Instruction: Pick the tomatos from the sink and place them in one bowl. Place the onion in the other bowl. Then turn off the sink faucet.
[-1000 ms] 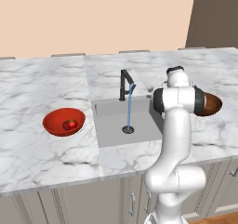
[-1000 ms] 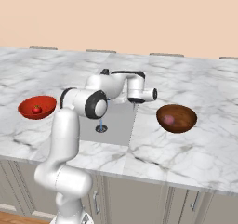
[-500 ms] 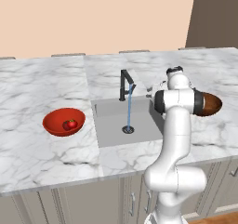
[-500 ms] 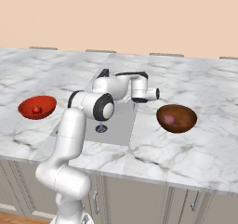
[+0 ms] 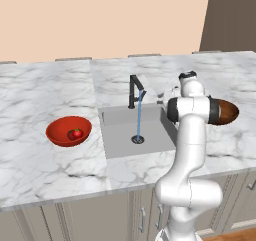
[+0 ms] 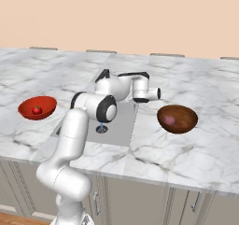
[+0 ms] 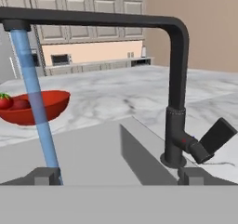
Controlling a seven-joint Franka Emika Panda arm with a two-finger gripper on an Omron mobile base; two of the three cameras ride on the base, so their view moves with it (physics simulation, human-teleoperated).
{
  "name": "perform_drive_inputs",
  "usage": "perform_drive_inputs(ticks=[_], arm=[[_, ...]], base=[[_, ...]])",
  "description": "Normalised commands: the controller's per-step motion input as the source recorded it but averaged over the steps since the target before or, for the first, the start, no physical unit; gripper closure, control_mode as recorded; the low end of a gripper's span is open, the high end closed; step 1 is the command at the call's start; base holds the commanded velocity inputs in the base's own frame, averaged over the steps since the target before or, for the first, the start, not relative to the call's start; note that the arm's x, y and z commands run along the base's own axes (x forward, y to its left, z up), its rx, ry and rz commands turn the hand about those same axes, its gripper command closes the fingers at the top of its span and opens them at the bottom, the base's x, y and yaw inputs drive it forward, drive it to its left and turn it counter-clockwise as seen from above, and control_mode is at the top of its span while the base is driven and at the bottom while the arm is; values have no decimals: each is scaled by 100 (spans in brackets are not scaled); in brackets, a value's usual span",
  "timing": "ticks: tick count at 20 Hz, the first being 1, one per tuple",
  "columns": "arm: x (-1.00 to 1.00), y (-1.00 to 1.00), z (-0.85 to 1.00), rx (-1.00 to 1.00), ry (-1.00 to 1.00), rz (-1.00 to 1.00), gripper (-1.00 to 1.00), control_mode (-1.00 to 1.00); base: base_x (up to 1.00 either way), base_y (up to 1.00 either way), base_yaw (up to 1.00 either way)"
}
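Observation:
My gripper (image 7: 118, 176) stands open with nothing between its fingertips, low over the right side of the sink (image 7: 88, 153) and facing the black sink faucet (image 7: 176, 102). The faucet's handle (image 7: 211, 139) sticks out at the lower right. Water (image 7: 35, 97) runs from the spout into the sink (image 5: 120, 135) by the drain. The red bowl (image 5: 68, 131) left of the sink holds the tomatos (image 7: 4, 100), one with a green top (image 5: 76, 133). The dark brown bowl (image 6: 177, 118) right of the sink holds the onion (image 6: 170, 120).
White marble counter (image 5: 45, 165) surrounds the sink. My own arm (image 5: 192, 110) stands between the sink and the brown bowl (image 5: 229, 111) and hides part of it. Cabinet doors (image 6: 140, 200) run below the counter's front edge.
The elbow has drifted slightly toward the sink's right side and the hand has turned a little beside the faucet. The jaws stayed open. Bowls and their contents have not moved.

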Motion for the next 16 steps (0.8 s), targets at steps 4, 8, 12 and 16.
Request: perform_drive_inputs(ticks=[4, 8, 12, 16], arm=[[12, -17, 0, 3, 0, 0, -100, -100], [24, -17, 0, 4, 0, 0, -100, -100], [29, -1, 0, 1, 0, -4, -100, -100], [33, 7, 0, 0, 0, -8, -100, -100]], base=[[0, 0, 0], [0, 0, 0], [0, 0, 0], [0, 0, 0]])
